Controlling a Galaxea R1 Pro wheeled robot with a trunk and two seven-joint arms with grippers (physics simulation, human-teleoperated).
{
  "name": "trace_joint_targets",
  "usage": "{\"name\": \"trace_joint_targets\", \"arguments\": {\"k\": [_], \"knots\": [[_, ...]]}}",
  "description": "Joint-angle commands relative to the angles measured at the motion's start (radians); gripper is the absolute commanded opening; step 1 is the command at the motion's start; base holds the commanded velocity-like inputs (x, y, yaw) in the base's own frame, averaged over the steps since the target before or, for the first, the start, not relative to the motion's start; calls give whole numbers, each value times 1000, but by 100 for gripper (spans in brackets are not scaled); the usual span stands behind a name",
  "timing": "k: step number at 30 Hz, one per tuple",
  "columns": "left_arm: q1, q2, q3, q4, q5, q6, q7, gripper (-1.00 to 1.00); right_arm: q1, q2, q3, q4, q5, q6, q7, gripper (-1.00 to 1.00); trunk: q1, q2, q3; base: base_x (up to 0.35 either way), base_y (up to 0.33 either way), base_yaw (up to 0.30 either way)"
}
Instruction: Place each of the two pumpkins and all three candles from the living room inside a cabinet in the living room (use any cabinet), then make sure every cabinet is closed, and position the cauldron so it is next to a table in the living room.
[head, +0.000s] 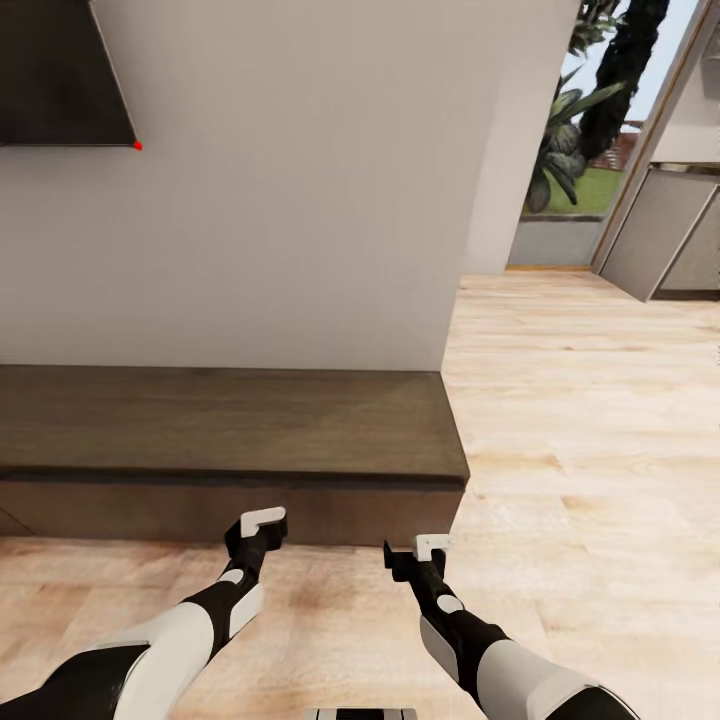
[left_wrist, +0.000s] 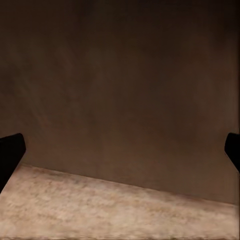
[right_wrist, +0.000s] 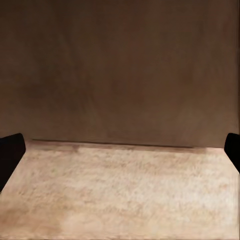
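The cabinet (head: 230, 420) is a long, low dark-brown unit against the pale wall; its top is bare and no drawer stands out from its front. My left gripper (head: 262, 525) hovers just before that front face, near floor level. My right gripper (head: 425, 550) is a little further back, by the cabinet's right end. In the left wrist view the cabinet front (left_wrist: 120, 90) looms close above the floor, with the fingertips (left_wrist: 10, 155) wide apart. The right wrist view shows the cabinet front (right_wrist: 120, 70) and spread fingertips (right_wrist: 10, 152) too. Both grippers are open and hold nothing. Pumpkins, candles, cauldron and table are out of view.
A dark screen (head: 60, 70) hangs on the wall above the cabinet's left part. Light wooden floor (head: 580, 400) stretches to the right of the cabinet, toward a window with plants (head: 590, 120) and grey cupboards (head: 670, 235).
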Motion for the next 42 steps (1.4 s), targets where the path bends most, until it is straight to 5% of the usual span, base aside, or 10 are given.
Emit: {"name": "trace_joint_targets", "arguments": {"k": [1, 42], "knots": [[0, 0, 6, 1, -3, -3, 1, 100, -1, 0, 9, 1, -7, -3, -5, 100, 0, 0, -1, -83, 0, 0], [-1, -2, 6, 2, -2, -2, -2, 100, -1, 0, 10, 0, -6, -3, -5, 100, 0, 0, -1, -30, 0, 0]]}}
